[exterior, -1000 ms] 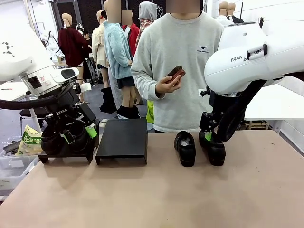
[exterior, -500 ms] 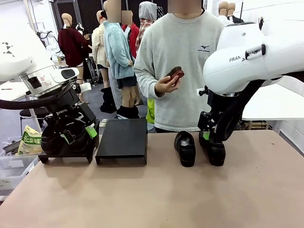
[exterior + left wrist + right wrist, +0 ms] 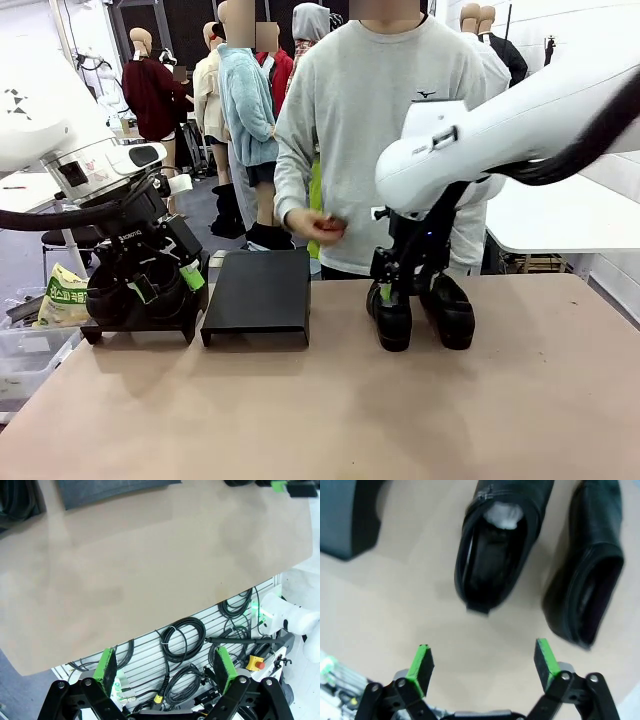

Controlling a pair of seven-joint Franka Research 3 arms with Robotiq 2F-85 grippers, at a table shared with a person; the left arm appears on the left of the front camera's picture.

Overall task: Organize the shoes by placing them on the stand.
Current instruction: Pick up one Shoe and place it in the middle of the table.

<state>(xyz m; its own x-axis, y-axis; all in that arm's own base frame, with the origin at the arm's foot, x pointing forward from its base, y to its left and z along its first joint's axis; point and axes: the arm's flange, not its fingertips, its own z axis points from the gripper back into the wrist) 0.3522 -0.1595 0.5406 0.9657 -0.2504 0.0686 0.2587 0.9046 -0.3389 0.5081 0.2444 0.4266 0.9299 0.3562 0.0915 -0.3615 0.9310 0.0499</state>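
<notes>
While left fingers and right fingers gape wide, two glossy black shoes sit together.

left fingers, right fingers wide apart

The right end effector now hovers over the nine-o'clock shoe, having left the three-o'clock shoe; the person's hand sits lower.
</notes>
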